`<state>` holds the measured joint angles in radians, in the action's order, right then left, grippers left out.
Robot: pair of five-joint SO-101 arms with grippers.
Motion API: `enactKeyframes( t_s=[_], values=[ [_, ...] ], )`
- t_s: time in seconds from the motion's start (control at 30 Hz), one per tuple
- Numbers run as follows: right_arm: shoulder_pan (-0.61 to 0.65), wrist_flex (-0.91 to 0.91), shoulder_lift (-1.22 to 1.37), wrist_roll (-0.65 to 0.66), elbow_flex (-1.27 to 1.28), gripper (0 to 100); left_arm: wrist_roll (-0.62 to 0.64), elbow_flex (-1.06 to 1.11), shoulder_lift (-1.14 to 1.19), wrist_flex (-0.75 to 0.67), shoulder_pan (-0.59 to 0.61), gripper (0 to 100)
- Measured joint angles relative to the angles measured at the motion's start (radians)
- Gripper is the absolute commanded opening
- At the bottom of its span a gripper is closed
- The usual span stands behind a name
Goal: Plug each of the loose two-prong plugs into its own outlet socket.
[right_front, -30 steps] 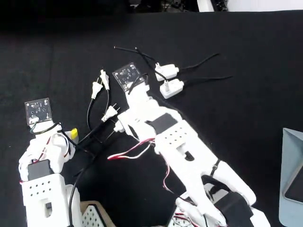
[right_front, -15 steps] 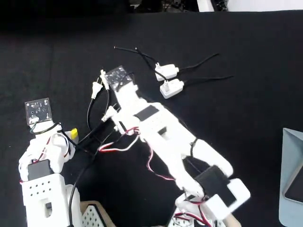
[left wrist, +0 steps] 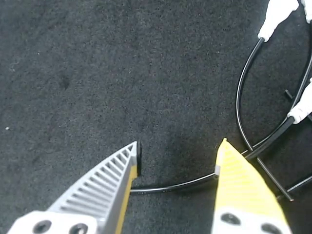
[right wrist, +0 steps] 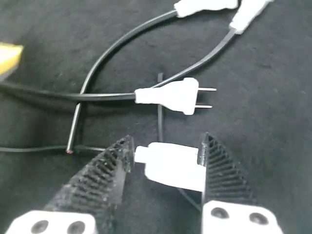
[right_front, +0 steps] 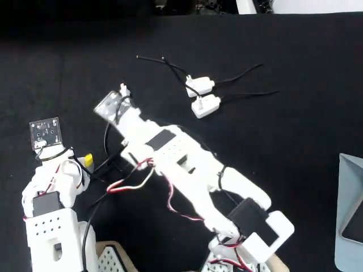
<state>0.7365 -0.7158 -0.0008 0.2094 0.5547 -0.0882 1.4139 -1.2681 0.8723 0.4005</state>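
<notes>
- counter: black cloth, with all the action in the half from 8 to 1 o'clock
- right arm: stretched out toward 10 o'clock. The right gripper has its fingers apart, straddling a white plug that lies flat on the cloth, so I'd say it isn't clamped yet
- left arm: sits at 8 o'clock. The left gripper is spread wide over a black cable and holds nothing
- outlet sockets: two white ones side by side, roughly 3 o'clock from the right arm's wrist and well apart from it
- second plug: just beside the straddled one, with cords crossing between them
- my take: pinch the plug's body squarely, not the cord. Leave the prongs poking free, then lift straight up so the neighbour doesn't get dragged along
</notes>
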Motion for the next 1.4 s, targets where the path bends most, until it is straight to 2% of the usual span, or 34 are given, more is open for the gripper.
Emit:
enactKeyframes(
  t_s=[0.53,0.6,0.7,0.73,1.17,1.33,1.4],
  values=[
    [0.014,0.0,0.358,0.104,-0.307,20.8,0.0,0.0,0.0,0.0,0.0,26],
    [0.014,-0.003,0.393,0.107,-0.345,15.4,0.0,0.0,0.0,0.0,0.0,26],
    [0.012,-0.017,0.411,0.107,-0.39,2.1,0.0,0.0,0.0,0.0,0.0,26],
    [0.012,-0.018,0.411,0.107,-0.399,1.0,0.0,0.0,0.0,0.0,0.0,26],
    [-0.018,-0.081,0.374,0.104,-0.443,2.0,0.0,0.0,0.0,0.0,0.0,26],
    [-0.02,-0.115,0.319,0.104,-0.443,19.4,0.0,0.0,0.0,0.0,0.0,26],
    [-0.018,-0.118,0.318,0.104,-0.443,19.8,0.0,0.0,0.0,0.0,0.0,26]
  ],
)
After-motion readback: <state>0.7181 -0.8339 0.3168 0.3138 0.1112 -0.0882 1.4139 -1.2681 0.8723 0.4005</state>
